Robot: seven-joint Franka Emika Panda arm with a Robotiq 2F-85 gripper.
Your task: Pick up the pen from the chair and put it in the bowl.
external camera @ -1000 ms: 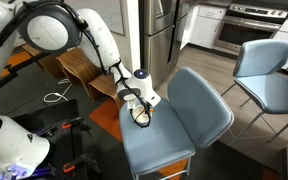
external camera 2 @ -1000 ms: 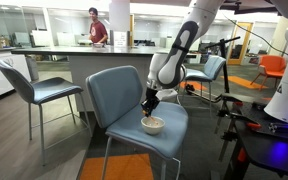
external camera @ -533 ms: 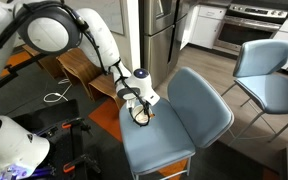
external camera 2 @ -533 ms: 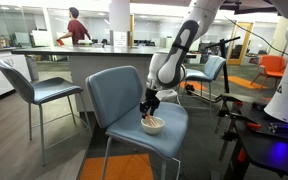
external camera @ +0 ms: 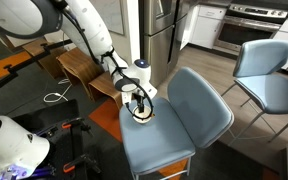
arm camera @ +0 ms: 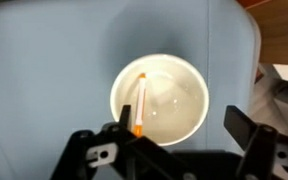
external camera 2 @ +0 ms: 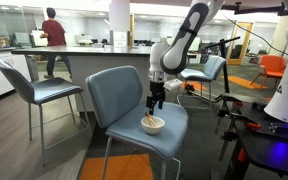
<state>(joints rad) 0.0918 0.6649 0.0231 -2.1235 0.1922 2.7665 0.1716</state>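
risen since a moment ago above the bowl [arm camera: 184, 100] on the chair [external camera 2: 114, 95], the gripper [external camera 2: 156, 101] hangs wide and empty, while the pen [arm camera: 141, 103], probably light, stiff and slick, lies inside the bowl, best pinched mid-shaft.

Bright, even indoor light; wrist view soft, perhaps slightly blurred, with faint shadows.

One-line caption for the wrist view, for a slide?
Open gripper above the white bowl on the blue-grey chair, orange pen lying inside.
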